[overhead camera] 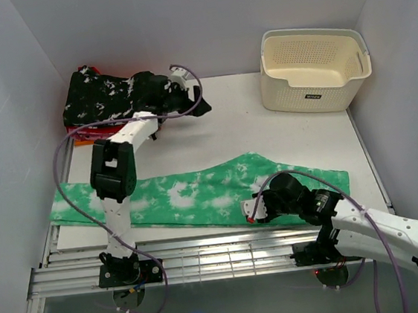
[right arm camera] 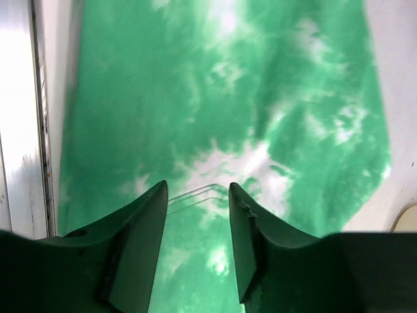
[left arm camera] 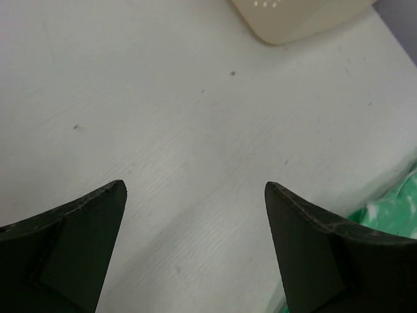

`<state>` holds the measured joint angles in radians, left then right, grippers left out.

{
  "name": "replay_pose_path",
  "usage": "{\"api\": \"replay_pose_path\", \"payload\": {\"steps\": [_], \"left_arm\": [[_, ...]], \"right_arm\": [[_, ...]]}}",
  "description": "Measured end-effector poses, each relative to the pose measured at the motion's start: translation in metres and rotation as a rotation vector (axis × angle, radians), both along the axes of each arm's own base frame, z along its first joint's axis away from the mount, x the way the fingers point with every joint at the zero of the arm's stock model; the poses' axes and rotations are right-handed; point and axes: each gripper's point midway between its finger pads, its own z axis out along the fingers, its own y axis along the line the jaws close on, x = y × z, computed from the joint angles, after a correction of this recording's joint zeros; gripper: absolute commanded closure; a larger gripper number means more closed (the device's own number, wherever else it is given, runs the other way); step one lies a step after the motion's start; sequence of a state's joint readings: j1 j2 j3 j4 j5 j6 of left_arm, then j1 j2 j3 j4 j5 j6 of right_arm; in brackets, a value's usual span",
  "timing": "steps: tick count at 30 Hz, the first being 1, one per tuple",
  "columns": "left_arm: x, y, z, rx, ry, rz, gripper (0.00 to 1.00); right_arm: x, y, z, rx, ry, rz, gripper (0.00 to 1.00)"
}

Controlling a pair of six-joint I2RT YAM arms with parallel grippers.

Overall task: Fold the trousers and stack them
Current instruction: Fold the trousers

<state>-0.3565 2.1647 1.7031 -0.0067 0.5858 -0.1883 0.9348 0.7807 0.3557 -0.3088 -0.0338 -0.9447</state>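
Long soft trousers, bright green with cloudy white tie-dye blotches (overhead camera: 190,192), lie flat as one long band across the near half of the white table (overhead camera: 267,135), from its left edge almost to its right. The band is narrow enough to suggest the legs are already laid one on the other. Right gripper (right arm camera: 197,188) is low over the band right of its middle, about midway between the near and far edges, jaws partly spread. Only flat cloth shows in the gap, nothing pinched. Likely placed there to take the cloth for the next fold across the length. Left gripper (left arm camera: 194,186) is spread wide and empty over bare table, far side, well apart from the green cloth and beside the black white-speckled folded garment (overhead camera: 113,95). That garment sits on folded red and orange clothes (overhead camera: 79,133) in the far left corner, presumably the stack the trousers must join. Cream perforated plastic basket (overhead camera: 284,92) stands in the far right corner, untouched. Judgement: short folds and stacking not yet done; loose cloth may slip or bunch when lifted
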Motion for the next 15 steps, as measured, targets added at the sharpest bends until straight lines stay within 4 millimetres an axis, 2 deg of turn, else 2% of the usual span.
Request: {"api": "replay_pose_path", "payload": {"steps": [1, 3, 5, 7, 8, 9, 10, 12, 14, 15], "left_arm": [[-0.002, 0.022, 0.009, 0.038, -0.021, 0.017, 0.02], [-0.022, 0.059, 0.026, 0.106, -0.037, 0.033, 0.02], [-0.059, 0.087, 0.056, 0.165, -0.079, 0.02, 0.02], [-0.1, 0.1, 0.078, 0.194, -0.11, -0.017, 0.03], [-0.126, 0.104, 0.09, 0.203, -0.128, -0.049, 0.04], [-0.161, 0.11, 0.096, 0.216, -0.126, -0.093, 0.05], [-0.176, 0.113, 0.096, 0.22, -0.119, -0.116, 0.07], [-0.202, 0.125, 0.074, 0.244, -0.046, -0.134, 0.1], [-0.225, 0.147, 0.033, 0.29, 0.104, -0.122, 0.14], [-0.235, 0.158, 0.009, 0.318, 0.191, -0.113, 0.16]], "right_arm": [[0.003, 0.004, 0.012, 0.02, 0.023, -0.027, 0.48], [0.015, 0.013, 0.037, 0.081, 0.062, -0.093, 0.48], [0.033, 0.017, 0.058, 0.13, 0.101, -0.17, 0.48], [0.058, 0.016, 0.07, 0.164, 0.169, -0.261, 0.49], [0.074, 0.013, 0.074, 0.172, 0.221, -0.319, 0.49], [0.1, 0.01, 0.078, 0.19, 0.27, -0.395, 0.49], [0.107, 0.007, 0.071, 0.175, 0.347, -0.434, 0.49], [0.123, 0.016, 0.069, 0.175, 0.478, -0.47, 0.49], [0.14, 0.029, 0.055, 0.182, 0.573, -0.488, 0.49], [0.142, 0.031, 0.042, 0.174, 0.629, -0.504, 0.49]]}}
